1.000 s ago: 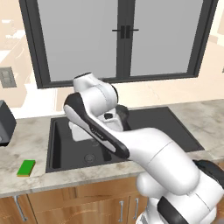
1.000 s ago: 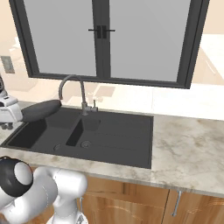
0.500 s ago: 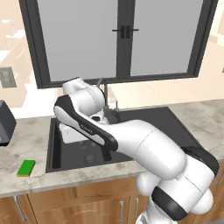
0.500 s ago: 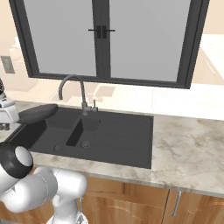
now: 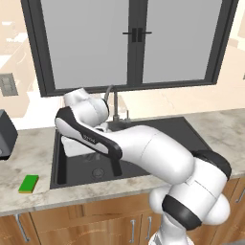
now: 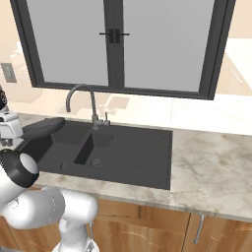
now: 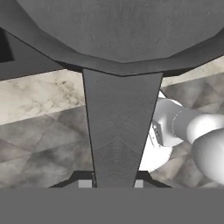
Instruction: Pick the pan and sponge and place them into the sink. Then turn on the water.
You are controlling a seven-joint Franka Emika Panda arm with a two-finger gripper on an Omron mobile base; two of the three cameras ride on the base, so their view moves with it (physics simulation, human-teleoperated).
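My gripper point(image 7: 114, 183) is shut on the long handle point(image 7: 120, 127) of the dark grey pan point(image 7: 122, 30). From the right base view the pan point(image 6: 44, 127) hangs nearly flat, a little above the left end of the black sink point(image 6: 133, 152), with the white hand point(image 6: 10, 130) just left of it. In the hand view, grey tiled floor and a strip of cream marble counter show behind the handle. The green sponge point(image 5: 28, 183) lies flat on the counter left of the sink point(image 5: 158, 127), apart from the arm. The gooseneck faucet point(image 6: 81, 96) stands behind the basins, and no stream runs from it.
A dark appliance point(image 5: 5, 134) sits on the counter at the far left. A large window point(image 6: 118, 44) runs behind the sink. Marble counter point(image 6: 211, 162) stretches to the right of the drainboard. Wooden cabinet fronts point(image 5: 72, 225) run below.
The arm has swung further left over the sink. The held pan has sunk slightly and levelled out. The sponge has stayed put.
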